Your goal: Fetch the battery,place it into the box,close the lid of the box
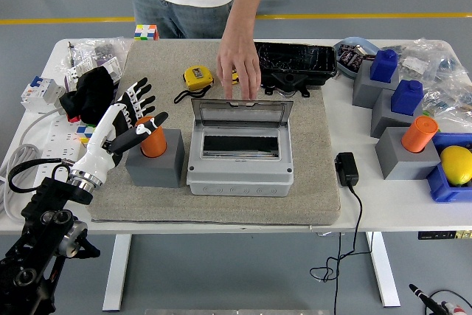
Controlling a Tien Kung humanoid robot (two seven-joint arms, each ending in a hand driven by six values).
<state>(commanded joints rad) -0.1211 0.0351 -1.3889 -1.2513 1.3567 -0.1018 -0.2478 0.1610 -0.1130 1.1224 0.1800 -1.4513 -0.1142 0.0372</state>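
Observation:
An orange cylindrical battery (153, 143) stands upright in a grey block (156, 161) on the beige mat, left of the box. My left hand (137, 113) hovers just left of it, white fingers spread, the thumb lying across the battery's top without gripping it. The grey box (240, 175) sits mid-mat with its lid (242, 112) standing up at the back. A person's hand (239, 68) reaches down from the far side, fingertips resting on the lid's top edge. A second orange battery (419, 134) stands on a grey block at the right.
A yellow tape measure (196, 77) and a cracked black device (290, 60) lie behind the box. Blue blocks (385, 65) on grey stands, a lemon (456, 164) in a blue bin and a black adapter (346, 169) fill the right. A black glove (92, 94) and cables sit left.

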